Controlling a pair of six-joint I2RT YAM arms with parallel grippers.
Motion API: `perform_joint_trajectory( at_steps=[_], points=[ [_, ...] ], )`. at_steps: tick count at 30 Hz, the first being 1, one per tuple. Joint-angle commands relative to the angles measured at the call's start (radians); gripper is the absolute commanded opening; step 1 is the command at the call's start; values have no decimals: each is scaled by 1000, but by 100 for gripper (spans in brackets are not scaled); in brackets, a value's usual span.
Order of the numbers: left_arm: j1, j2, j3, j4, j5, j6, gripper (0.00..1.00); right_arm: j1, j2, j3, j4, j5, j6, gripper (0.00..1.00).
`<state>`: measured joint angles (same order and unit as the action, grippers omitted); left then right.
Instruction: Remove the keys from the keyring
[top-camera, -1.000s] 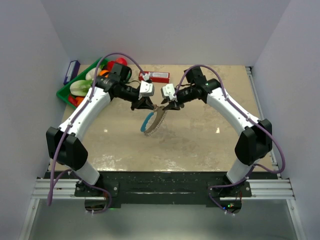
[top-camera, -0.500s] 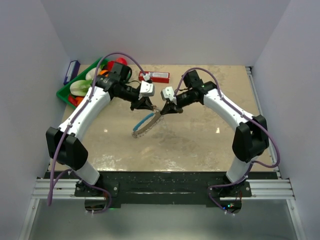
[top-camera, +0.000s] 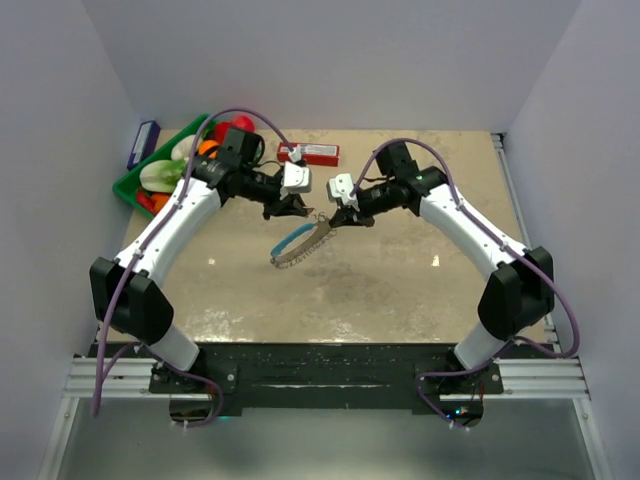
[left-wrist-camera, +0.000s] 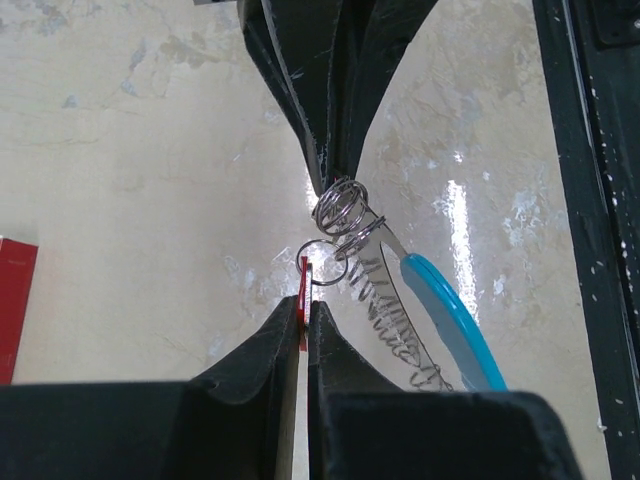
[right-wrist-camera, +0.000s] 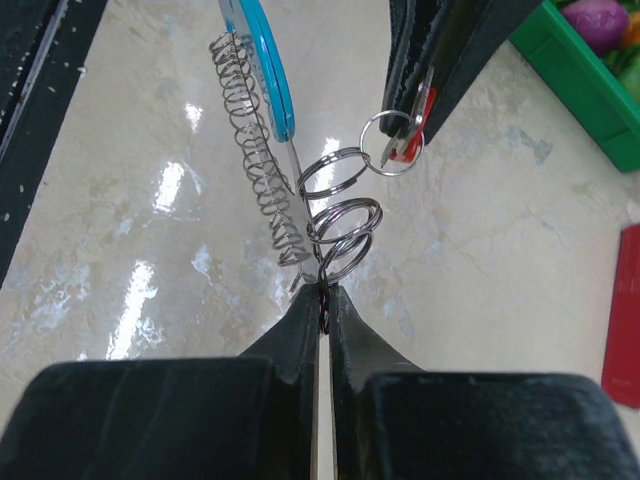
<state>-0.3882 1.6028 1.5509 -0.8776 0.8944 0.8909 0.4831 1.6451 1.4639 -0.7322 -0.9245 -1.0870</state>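
Right now your left pincer (left-wrist-camera: 305, 292) is clamped on the red-tagged key (right-wrist-camera: 408, 147) and your right pincer (right-wrist-camera: 325, 290) on a coiled end of the keyring (right-wrist-camera: 266, 62), holding it aloft over the middle of the bench (top-camera: 400, 290). No keys (right-wrist-camera: 255, 165) look freed yet, so everything is left; no writing is legible.

No text, brand, number or sign is legible in any view. The red box (top-camera: 310, 153) carries a pale patch, too small to read.
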Motion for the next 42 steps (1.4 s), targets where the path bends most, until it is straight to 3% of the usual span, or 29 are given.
perform_joint_trajectory(
  at_steps=[1, 6, 13, 24, 38, 42],
  points=[
    [8, -73, -26, 199, -48, -90, 0, 3, -39, 12, -6, 107, 110, 0],
    [-4, -104, -49, 295, -57, -176, 0, 29, -45, -22, 46, 259, 171, 0],
    [-35, -95, -25, 256, -95, -165, 0, 46, -76, -53, 188, 430, 317, 0],
    [-153, -92, 40, 253, -402, -228, 0, 107, -117, -85, 284, 765, 507, 0],
    [-219, -92, 84, 285, -570, -300, 1, 132, -165, -128, 347, 937, 591, 0],
    [-228, -86, 107, 267, -552, -337, 1, 135, -174, -148, 399, 1007, 618, 0]
  ],
)
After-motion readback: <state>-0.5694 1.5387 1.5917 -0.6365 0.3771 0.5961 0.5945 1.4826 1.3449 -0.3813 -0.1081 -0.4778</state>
